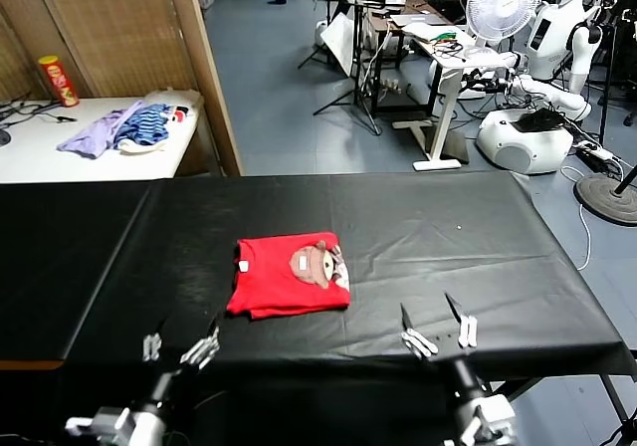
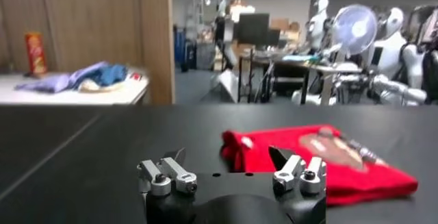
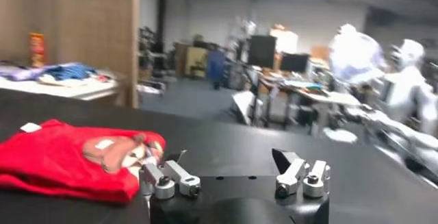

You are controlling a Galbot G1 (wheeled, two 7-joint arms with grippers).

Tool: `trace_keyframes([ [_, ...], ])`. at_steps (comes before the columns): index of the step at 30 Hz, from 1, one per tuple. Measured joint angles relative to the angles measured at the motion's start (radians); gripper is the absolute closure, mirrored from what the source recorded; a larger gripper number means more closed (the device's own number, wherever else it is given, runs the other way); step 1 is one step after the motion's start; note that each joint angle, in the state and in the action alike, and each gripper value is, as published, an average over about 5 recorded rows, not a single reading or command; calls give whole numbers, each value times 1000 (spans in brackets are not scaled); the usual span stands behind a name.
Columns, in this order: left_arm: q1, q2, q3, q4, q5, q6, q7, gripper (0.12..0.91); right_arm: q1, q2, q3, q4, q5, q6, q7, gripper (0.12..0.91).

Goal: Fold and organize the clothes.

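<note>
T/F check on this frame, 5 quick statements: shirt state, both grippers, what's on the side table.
1. The red shirt lies folded on the black table. True.
2. The right gripper is clamped on the shirt. False: it is open and empty, near the table's front edge, apart from the shirt.
3. The left gripper is open and holds nothing. True.
4. The shirt's cartoon print faces down, hidden. False: it faces up, with a white label beside it.
5. The purple and striped clothes lie on the black table. False: they lie on the white side table, near a red can.
</note>
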Motion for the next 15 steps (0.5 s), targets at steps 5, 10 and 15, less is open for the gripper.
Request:
trace_keyframes([
  [5,95,-3,-49,-44,-51,88,-42,232,-125,-3,27,84,60,-76,36,227],
  [10,157,-8,-85,-91,-56,155,-46,232,-193,3,37,152,124,-190,89,227],
  [15,185,-2,-113,-114,-65,190,-35,232,-216,4,40,186,147,-249,107,227],
])
